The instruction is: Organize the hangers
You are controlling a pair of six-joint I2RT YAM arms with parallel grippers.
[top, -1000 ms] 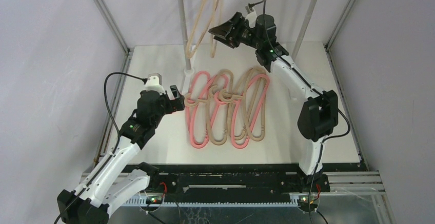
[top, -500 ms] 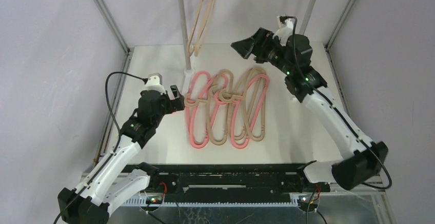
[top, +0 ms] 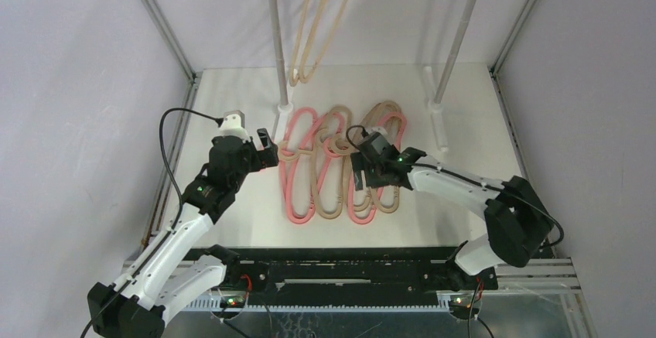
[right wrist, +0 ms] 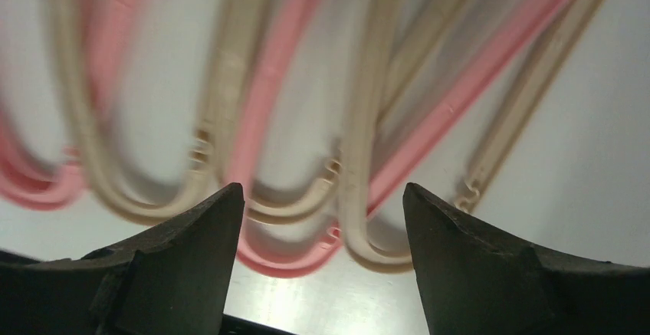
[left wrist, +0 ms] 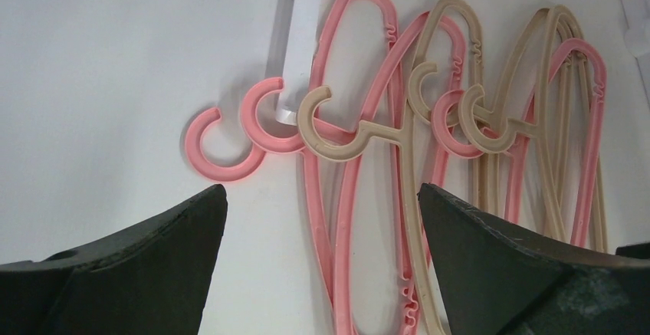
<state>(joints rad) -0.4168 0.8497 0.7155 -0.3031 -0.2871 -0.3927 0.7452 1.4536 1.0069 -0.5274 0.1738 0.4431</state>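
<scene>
Several salmon pink and beige hangers (top: 340, 164) lie overlapped in a pile on the white table, hooks toward the left. Two beige hangers (top: 313, 21) hang from the rack at the back. My left gripper (top: 267, 150) is open and empty at the pile's left edge; in the left wrist view it (left wrist: 322, 197) frames a pink hanger (left wrist: 349, 159) and the hooks (left wrist: 230, 147). My right gripper (top: 367, 175) is open and empty, low over the pile; the right wrist view (right wrist: 322, 193) shows the hangers' rounded near ends (right wrist: 360, 197) between its jaws, blurred.
Two grey rack poles stand at the back, left (top: 275, 36) and right (top: 456, 40), on white feet (top: 285, 110). The left foot also shows in the left wrist view (left wrist: 303, 13). Metal frame posts and grey walls bound the table; a black rail (top: 348, 257) runs along the near edge.
My right arm has swung down from the hanging hangers at the rack to just above the pile on the table. My left arm has not moved.
</scene>
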